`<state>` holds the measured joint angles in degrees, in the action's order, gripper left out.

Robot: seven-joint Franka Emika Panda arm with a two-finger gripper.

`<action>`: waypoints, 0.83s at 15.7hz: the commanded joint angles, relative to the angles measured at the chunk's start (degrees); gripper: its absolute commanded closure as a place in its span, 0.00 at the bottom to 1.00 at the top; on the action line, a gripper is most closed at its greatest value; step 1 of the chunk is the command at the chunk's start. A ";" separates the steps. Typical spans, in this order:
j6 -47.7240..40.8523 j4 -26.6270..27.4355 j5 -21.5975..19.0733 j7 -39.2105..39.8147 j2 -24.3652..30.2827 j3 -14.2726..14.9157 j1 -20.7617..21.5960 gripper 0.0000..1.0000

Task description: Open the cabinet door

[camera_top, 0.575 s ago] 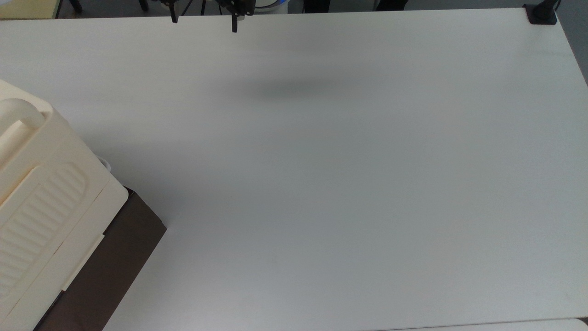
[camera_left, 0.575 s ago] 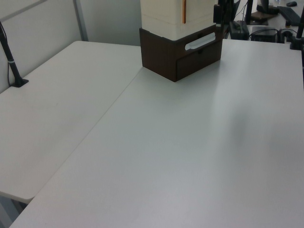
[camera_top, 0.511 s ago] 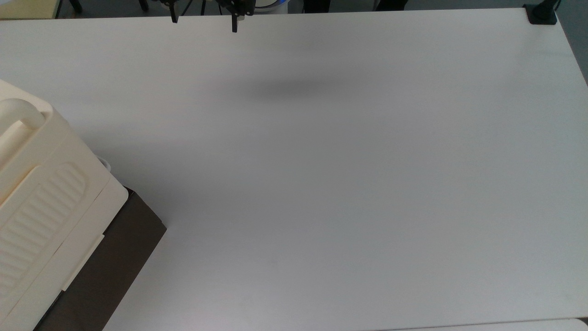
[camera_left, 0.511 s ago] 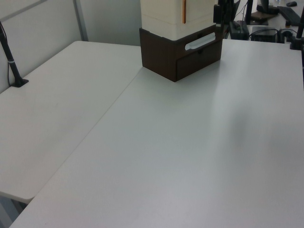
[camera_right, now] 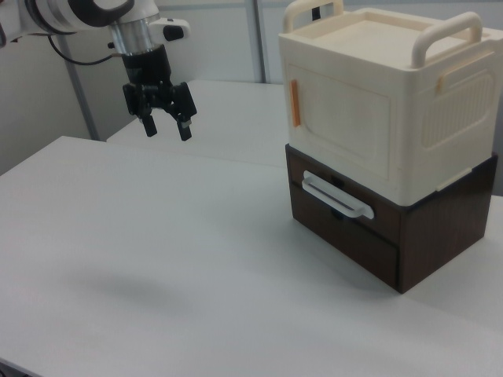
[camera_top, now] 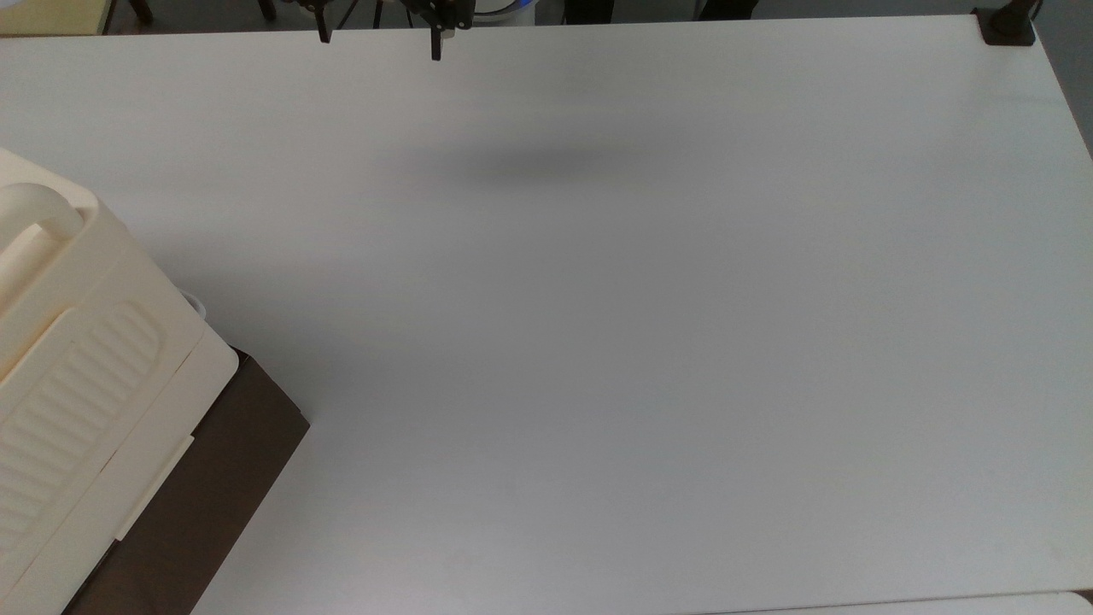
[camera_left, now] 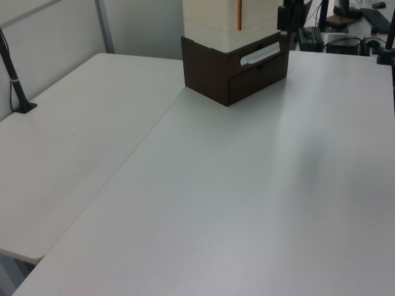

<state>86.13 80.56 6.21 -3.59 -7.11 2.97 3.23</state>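
White tabletop fills most of the right view; the cabinet door sits closed at the upper right, orange handle on its left edge. At upper left the gripper hangs released and well apart. It should approach level and hook that handle, then swing outward.

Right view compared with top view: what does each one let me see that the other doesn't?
The right view faces the closed cabinet door, its orange handle and the white drawer handle. The top view takes in a black clamp at the table's far corner. Both show the white table, the cream cabinet on its brown base, and the open gripper.
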 commanded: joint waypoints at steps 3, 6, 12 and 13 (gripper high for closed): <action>2.99 1.88 0.12 -0.28 0.52 0.20 0.46 0.00; 3.95 1.18 -0.05 -0.37 0.26 0.20 0.29 0.00; 18.08 0.13 0.91 -8.87 -1.59 0.63 -1.91 0.00; 19.93 -0.05 1.09 -10.46 -2.20 0.72 -2.52 0.00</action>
<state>100.63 81.03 6.21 -8.43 -8.30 3.41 2.23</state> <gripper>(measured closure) 0.000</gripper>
